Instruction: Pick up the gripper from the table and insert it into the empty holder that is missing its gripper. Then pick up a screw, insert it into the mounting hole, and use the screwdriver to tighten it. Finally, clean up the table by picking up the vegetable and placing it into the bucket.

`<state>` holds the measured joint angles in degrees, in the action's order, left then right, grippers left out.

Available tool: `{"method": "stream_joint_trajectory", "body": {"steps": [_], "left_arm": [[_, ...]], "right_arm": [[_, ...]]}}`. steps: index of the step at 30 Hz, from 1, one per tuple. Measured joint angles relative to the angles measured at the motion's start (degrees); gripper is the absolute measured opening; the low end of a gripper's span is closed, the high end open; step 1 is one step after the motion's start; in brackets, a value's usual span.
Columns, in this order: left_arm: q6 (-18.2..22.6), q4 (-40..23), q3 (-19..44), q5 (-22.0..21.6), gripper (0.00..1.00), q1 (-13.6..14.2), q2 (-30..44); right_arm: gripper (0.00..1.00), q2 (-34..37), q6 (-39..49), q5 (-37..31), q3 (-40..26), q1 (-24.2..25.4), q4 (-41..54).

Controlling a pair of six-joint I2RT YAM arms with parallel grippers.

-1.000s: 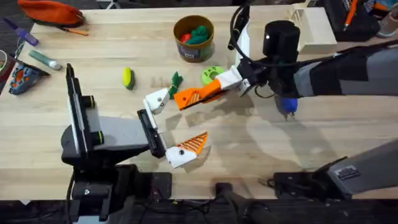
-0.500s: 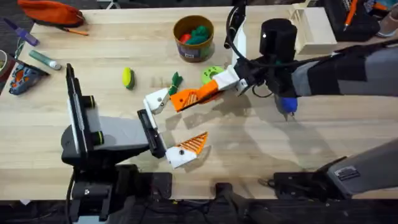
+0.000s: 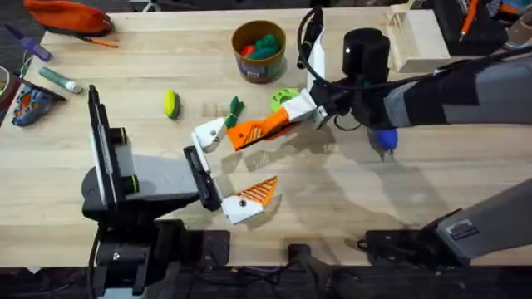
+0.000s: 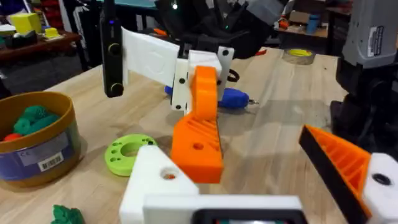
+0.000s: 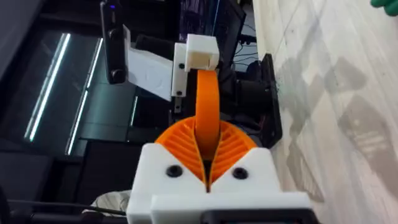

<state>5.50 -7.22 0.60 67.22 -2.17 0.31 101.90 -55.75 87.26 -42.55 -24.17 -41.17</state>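
At mid-table, the right pincer pinches the orange gripper, its orange finger pads pressed on the piece, and holds it against the holder, the bare white finger of the left pincer. The left pincer stands spread, its other finger already wearing an orange pad. In the left wrist view the gripper hangs tilted just beyond the holder; whether it has begun to seat cannot be told.

To do the step well, the piece looks to need squaring to the holder's face and sliding straight along it, so the hole in the orange face meets the hole in the white one; forcing it askew risks jamming.

The screwdriver lies under the right arm, right of centre. The bucket sits at the far edge with toy vegetables inside; its barcode label carries print too small to read. A green disc lies between bucket and gripper.
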Motion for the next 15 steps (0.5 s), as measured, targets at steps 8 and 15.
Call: {"method": "stream_joint_trajectory", "body": {"steps": [8,15], "left_arm": [[0.0,0.0,0.0,0.0,0.986,0.0,-0.01],[0.0,0.0,0.0,-0.02,0.986,0.0,-0.01]], "right_arm": [[0.009,0.07,-0.64,0.0,-1.24,-0.19,-0.09],[0.009,0.07,-0.9,0.0,-1.79,-1.1,-0.09]]}}
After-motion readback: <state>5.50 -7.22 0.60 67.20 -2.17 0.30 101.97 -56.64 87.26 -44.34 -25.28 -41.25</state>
